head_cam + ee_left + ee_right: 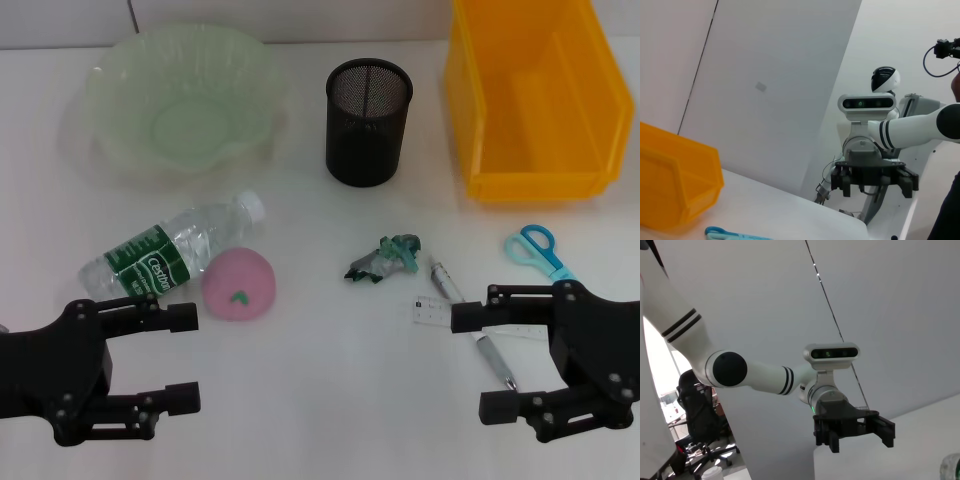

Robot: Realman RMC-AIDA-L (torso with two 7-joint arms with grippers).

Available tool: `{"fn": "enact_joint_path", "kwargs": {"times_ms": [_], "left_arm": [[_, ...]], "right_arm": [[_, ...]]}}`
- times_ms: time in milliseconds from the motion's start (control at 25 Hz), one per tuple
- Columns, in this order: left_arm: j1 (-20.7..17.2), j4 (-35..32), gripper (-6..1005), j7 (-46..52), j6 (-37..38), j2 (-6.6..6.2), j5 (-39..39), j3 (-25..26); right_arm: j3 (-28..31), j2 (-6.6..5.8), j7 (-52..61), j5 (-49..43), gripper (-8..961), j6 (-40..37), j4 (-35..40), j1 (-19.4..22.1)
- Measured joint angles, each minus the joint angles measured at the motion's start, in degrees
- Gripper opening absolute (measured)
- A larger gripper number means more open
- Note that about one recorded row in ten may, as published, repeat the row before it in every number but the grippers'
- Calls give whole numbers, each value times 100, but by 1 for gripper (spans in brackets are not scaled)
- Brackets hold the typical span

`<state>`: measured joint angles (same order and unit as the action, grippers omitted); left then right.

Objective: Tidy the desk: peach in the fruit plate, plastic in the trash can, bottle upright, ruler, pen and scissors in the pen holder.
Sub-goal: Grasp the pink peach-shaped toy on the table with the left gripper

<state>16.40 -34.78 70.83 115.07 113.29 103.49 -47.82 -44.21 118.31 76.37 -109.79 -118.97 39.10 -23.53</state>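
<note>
Left end effector [188, 358] open, just below peach [239, 284], apart

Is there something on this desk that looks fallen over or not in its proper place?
Yes. The clear plastic water bottle with green label lies on its side beside the pink peach. A crumpled green plastic wrapper sits loose on the white desk, and the black mesh pen holder looks empty.
</note>
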Motion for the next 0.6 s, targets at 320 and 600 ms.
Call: {"fn": "enact_joint_path", "kwargs": {"times_ms": [320, 600], "left_arm": [[48, -13, 778, 91, -1, 8, 7, 1], [75, -64, 771, 155, -2, 9, 15, 8]], "right_arm": [[0, -1, 1, -9, 804, 74, -9, -13], [57, -1, 1, -9, 804, 105, -7, -39]]}}
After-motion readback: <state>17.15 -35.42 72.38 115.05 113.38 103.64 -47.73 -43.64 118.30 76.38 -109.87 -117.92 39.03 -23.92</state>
